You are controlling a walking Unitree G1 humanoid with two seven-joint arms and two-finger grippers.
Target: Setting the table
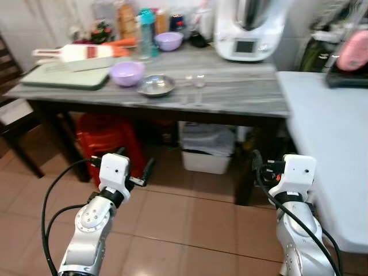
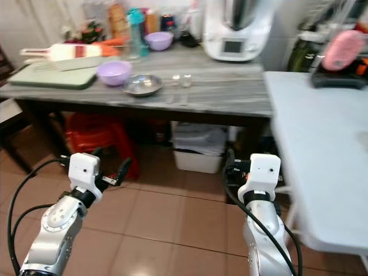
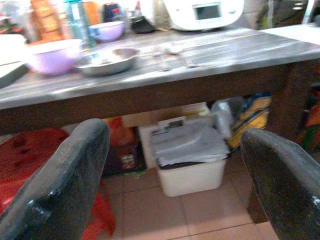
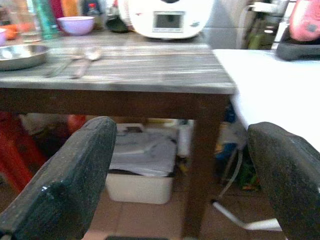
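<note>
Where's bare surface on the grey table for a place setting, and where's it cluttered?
Free: the grey table from the spoons rightward to its end, in front of the white appliance. The white table beside it is bare in front. Crowded: the left half, with cutting board, purple bowl, metal dish and bottles behind.

white kitchen machine [image 1: 248,30] on the grey table [image 1: 241,92]; white bin [image 1: 207,148] beneath (beside red stools [image 1: 109,138]).

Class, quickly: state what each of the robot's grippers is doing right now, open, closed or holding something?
Left gripper: open, holding nothing, low in front of the table.
Right gripper: open, holding nothing, also in front of the table.
</note>
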